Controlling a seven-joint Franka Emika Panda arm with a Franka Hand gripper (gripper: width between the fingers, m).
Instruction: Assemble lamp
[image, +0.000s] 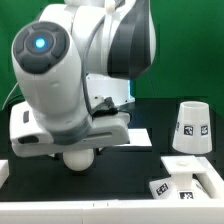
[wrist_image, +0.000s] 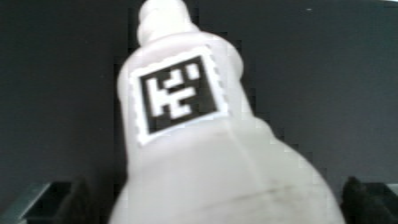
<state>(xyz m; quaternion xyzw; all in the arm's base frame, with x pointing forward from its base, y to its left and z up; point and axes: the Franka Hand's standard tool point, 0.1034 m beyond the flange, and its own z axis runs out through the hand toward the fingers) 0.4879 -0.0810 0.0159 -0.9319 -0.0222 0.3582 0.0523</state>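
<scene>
Mostly the exterior view is filled by the robot arm (image: 60, 75), big and white, with a blue light on its rounded joint. The arm is bent down over a black table (image: 150, 115). The gripper itself is seen at the arm's lower end in this view, its dark fingers apart. Below the arm's lower edge a rounded white shape is seen, probably the bulb (image: 78, 157), partly covered. The shade (image: 191, 127), a truncated cone with a tag on its side, is stood upright on the table toward the exterior view's right, well apart from the arm. Nearer the camera on that side, the base (image: 188, 178) is seen, flat, white, with a tag visible at its near corner. The marker board (image: 130, 137) is glimpsed as a pale flat strip behind the arm, mostly occluded.

Wrist view: the bulb (wrist_image: 187, 120) is shown close up, a long white body with a black-and-white square tag on it, lying on the black table and tapering away from the camera. The two dark fingertips (wrist_image: 39, 200) are seen at the frame's lower corners, one on each side of the bulb's wide end. The gripper (wrist_image: 199, 205) is spread wide, with the bulb between the fingers. Contact with the bulb cannot be confirmed; nothing is gripped.
</scene>
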